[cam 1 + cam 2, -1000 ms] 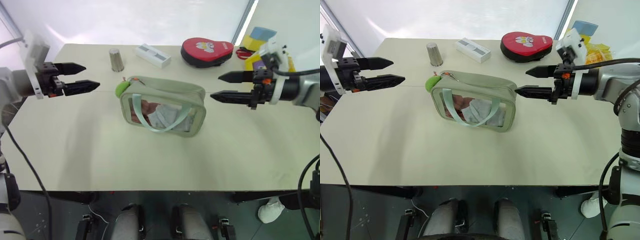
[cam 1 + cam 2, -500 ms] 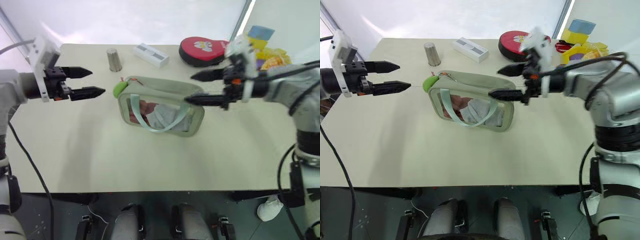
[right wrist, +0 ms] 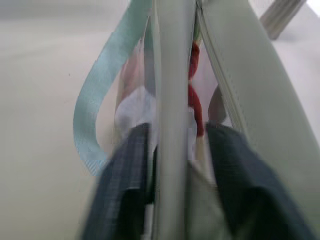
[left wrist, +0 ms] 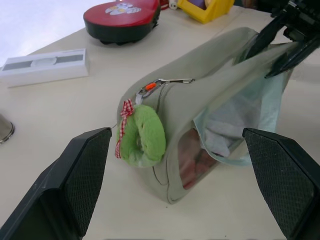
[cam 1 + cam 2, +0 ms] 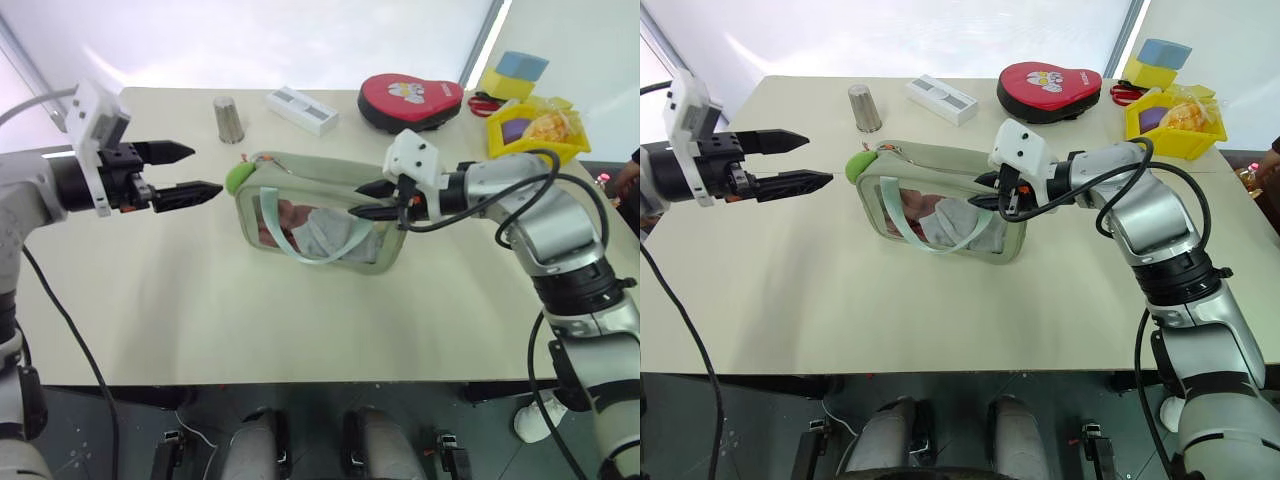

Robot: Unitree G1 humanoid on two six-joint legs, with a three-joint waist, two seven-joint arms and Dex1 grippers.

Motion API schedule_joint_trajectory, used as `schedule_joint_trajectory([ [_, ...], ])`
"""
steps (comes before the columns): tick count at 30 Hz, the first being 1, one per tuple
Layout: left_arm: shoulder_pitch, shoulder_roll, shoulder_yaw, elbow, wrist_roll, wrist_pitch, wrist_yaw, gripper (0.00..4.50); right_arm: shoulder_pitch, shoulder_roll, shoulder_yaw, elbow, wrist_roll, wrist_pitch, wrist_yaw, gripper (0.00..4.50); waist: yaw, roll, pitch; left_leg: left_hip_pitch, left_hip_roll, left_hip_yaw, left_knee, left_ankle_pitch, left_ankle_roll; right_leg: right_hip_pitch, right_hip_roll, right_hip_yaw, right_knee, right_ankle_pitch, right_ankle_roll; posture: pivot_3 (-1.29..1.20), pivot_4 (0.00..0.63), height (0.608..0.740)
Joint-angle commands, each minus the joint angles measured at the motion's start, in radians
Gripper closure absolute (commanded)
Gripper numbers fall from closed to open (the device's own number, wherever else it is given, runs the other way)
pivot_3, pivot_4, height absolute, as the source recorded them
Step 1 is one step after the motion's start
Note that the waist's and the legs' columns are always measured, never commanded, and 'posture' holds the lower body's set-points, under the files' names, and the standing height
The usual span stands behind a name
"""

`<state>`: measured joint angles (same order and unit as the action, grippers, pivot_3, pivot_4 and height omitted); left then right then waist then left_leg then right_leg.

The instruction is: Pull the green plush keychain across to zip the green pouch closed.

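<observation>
Pale beige tabletop [image 5: 300, 320], matte, wide, with a bright white wall behind; dark floor below the near edge.

No readable writing on anything. The red case lid carries a small white-and-yellow printed figure, too small to make out.

Count on the table:
- one pale sage-green soft rectangular pouch [image 5: 330, 180] with a clear plastic front window and mint strap handles, mid-table, standing on its base, white and pinkish contents visible through the window;
- one lime-green fuzzy plush keychain [image 4: 144, 136], rounded, with a red-and-white checked bow, hanging by a metal clip at the pouch's end nearer the left arm;
- one small grey metal cup [image 5: 230, 120], far side;
- one flat white rectangular box [image 5: 305, 110], beside the cup;
- one red oval zip case [image 5: 412, 101] with a black rim, far right;
- one yellow plastic bin [image 5: 535, 128] at the right edge, holding orange and purple items, blue and yellow blocks behind it.

Left gripper [image 5: 192, 172]: fingers wide apart, holding nothing, level above the table, pointing at the keychain end of the pouch, apart from it.

Right gripper [image 5: 990, 191]: at the opposite end of the pouch, fingers [image 3: 125, 185] closing around the pouch's upright edge, the fabric panel running between them in the right wrist view.
</observation>
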<state>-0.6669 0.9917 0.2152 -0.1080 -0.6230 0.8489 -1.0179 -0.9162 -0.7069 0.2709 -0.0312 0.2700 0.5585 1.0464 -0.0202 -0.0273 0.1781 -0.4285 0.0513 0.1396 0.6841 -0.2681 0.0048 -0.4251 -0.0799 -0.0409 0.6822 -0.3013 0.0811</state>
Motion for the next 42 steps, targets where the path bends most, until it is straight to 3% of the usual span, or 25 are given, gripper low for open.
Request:
schedule_joint_trajectory([
  [1,-0.011,0.029,0.050,-0.017,-0.010,-0.004,0.014,0.00,-0.052,0.035,-0.016,0.043,-0.036,-0.125,0.019,4.39,0.001,0.000,0.000,0.000,0.000,0.000,0.000,0.000,0.000,0.000,0.000,0.000,0.000,0.000,0.000,0.00,0.150,0.740],
  [7,-0.025,0.049,0.046,0.001,-0.009,-0.016,0.010,0.00,-0.124,0.090,-0.001,0.260,-0.126,-0.428,0.096,4.39,0.000,0.000,0.000,0.000,0.000,0.000,0.000,0.000,0.000,0.000,0.000,0.000,0.000,0.000,0.000,0.00,0.150,0.740],
  [14,0.021,0.040,0.051,-0.046,-0.016,-0.013,0.027,0.00,-0.086,0.095,0.002,0.347,-0.158,-0.511,0.160,4.39,0.001,0.000,0.000,0.000,-0.001,0.000,0.000,0.000,0.000,0.000,-0.001,0.000,0.000,0.000,0.000,0.00,0.150,0.740],
  [15,0.026,0.043,0.056,-0.048,-0.018,-0.011,0.028,0.00,-0.085,0.091,-0.007,0.338,-0.147,-0.490,0.170,3.68,0.001,0.000,0.000,0.000,0.000,0.000,0.000,0.000,0.000,0.000,-0.001,0.000,0.000,0.000,0.000,0.00,0.150,0.740],
  [19,0.032,0.053,0.074,-0.018,-0.011,-0.016,0.037,0.00,-0.092,0.043,-0.063,0.251,-0.113,-0.382,0.180,1.84,0.002,0.000,0.000,0.000,0.000,0.000,0.000,0.001,-0.001,0.000,0.000,0.000,0.001,0.000,0.000,0.00,0.150,0.740],
  [26,0.079,0.051,0.084,0.032,0.028,-0.072,0.050,0.00,-0.001,-0.071,-0.154,0.029,-0.031,-0.120,0.165,1.84,0.006,0.000,0.000,0.000,0.000,0.000,0.000,0.001,-0.001,0.001,-0.001,0.000,0.000,0.000,0.000,0.00,0.150,0.740],
  [34,0.071,0.006,-0.009,0.098,0.086,-0.148,0.034,0.00,0.089,-0.003,-0.120,0.027,-0.051,-0.119,0.106,1.84,0.000,0.000,0.000,0.002,0.000,0.000,0.000,0.001,-0.002,0.001,0.000,0.000,0.001,0.000,0.000,0.00,0.150,0.740],
  [37,0.058,-0.026,-0.045,0.104,0.107,-0.172,0.036,0.00,0.081,0.012,-0.120,0.023,-0.046,-0.117,0.102,2.71,0.003,0.000,0.000,0.002,0.000,0.000,0.000,0.001,-0.002,0.001,0.000,0.000,0.001,0.000,0.000,0.00,0.150,0.740],
  [40,0.022,-0.073,-0.066,0.133,0.119,-0.177,0.056,0.00,0.076,0.015,-0.116,0.026,-0.051,-0.122,0.102,4.22,0.006,0.000,0.000,0.001,0.000,0.000,0.000,0.001,-0.002,0.001,0.000,0.000,0.001,0.000,0.000,0.00,0.150,0.740],
  [42,0.003,-0.093,-0.071,0.144,0.123,-0.183,0.058,0.00,0.075,0.013,-0.112,0.026,-0.057,-0.128,0.102,4.47,0.006,0.000,0.000,0.001,0.000,0.000,0.000,0.001,-0.002,0.001,0.000,0.000,0.001,0.000,0.000,0.00,0.150,0.740],
])
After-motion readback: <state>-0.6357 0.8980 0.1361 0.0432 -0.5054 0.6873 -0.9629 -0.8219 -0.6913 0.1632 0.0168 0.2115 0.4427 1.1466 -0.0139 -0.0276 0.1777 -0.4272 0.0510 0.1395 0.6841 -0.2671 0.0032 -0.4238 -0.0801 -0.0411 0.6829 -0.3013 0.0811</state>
